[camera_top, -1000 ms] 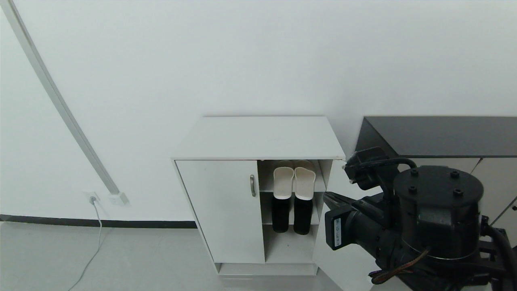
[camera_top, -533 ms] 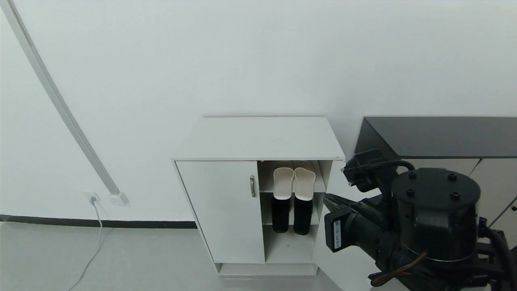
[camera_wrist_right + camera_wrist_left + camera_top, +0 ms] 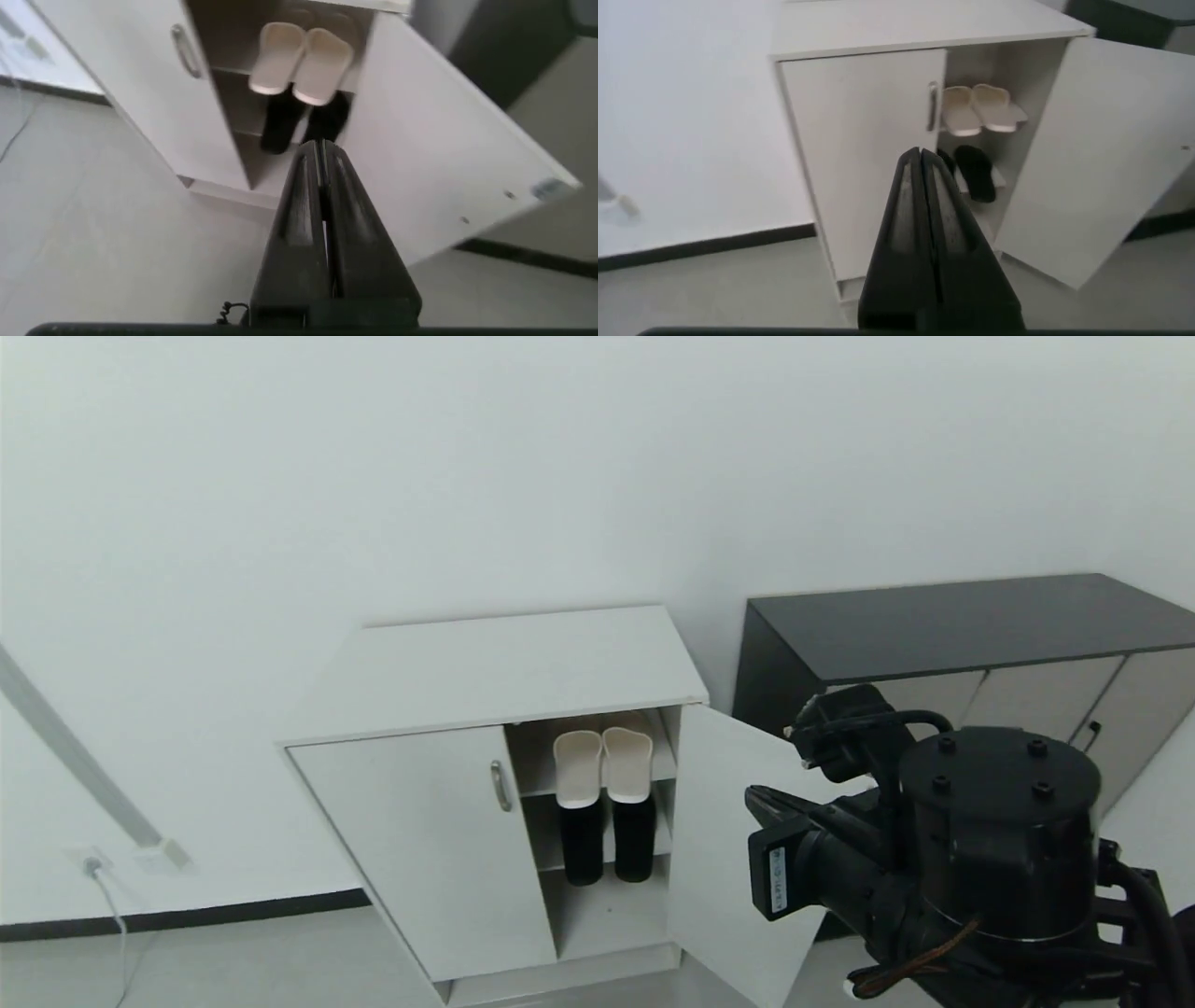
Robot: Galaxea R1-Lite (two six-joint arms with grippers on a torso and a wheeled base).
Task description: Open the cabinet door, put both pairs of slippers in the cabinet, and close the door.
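Looking at a low white two-door wooden cabinet (image 3: 504, 663) standing on a grey floor (image 3: 233, 961) against a plain white wall. Showing its flat white right-hand door (image 3: 728, 859) swinging wide open toward the robot's right. Keeping the matching left-hand door (image 3: 429, 849) closed, with a slim upright metal handle (image 3: 501, 786) near its inner edge.

Holding, on the upper shelf of the opened right half, a pair of cream-white open-backed slippers (image 3: 602, 765) lying side by side and just about touching. Holding, on the shelf directly below, a pair of black slippers (image 3: 607, 840), also lying side by side.

Standing just to the right of the cabinet, a longer sideboard with a dark top and pale grey doors (image 3: 952, 621). Showing, low on the wall to the left, a white wall socket (image 3: 89, 863) with a thin pale cable (image 3: 117, 933) trailing down to the floor.

Pointing toward the cabinet front from a little way off, the long black left gripper (image 3: 918, 159), jaws pressing flat together and gripping nothing. Aiming at the slipper shelves from in front of the open door, the long black right gripper (image 3: 322, 149), jaws likewise pressing tight against each other with nothing between them.
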